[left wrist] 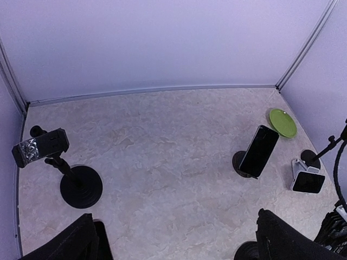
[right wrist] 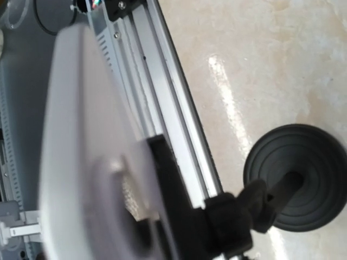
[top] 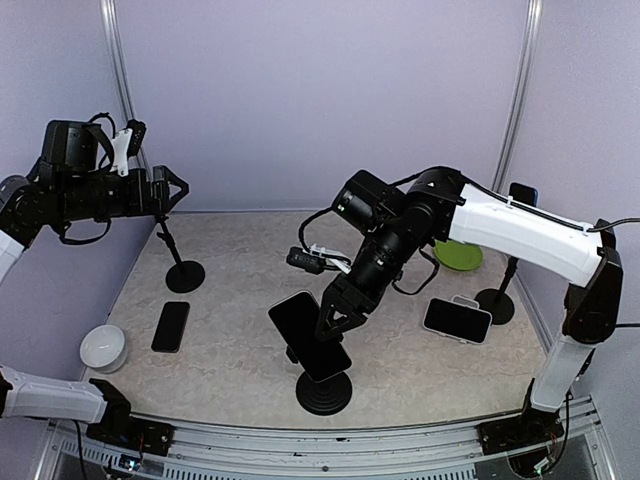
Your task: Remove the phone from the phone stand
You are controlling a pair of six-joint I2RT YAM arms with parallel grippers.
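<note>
A black phone (top: 309, 335) stands tilted in the clamp of a black phone stand (top: 323, 393) at the front middle of the table. My right gripper (top: 336, 322) is right at the phone's upper right edge, its fingers spread on either side of that edge, open. In the right wrist view the phone's grey back (right wrist: 81, 135) fills the left, blurred, with the stand's clamp (right wrist: 233, 216) and round base (right wrist: 298, 176) beyond. My left gripper (top: 172, 190) is raised high at the far left, open and empty. It sees the phone (left wrist: 259, 151) from afar.
An empty clamp stand (top: 183, 270) is at the back left. A second phone (top: 171, 326) lies flat beside a white bowl (top: 104, 347). A green plate (top: 458, 255), a phone on a white holder (top: 457, 319) and a tall stand (top: 495, 300) are at the right.
</note>
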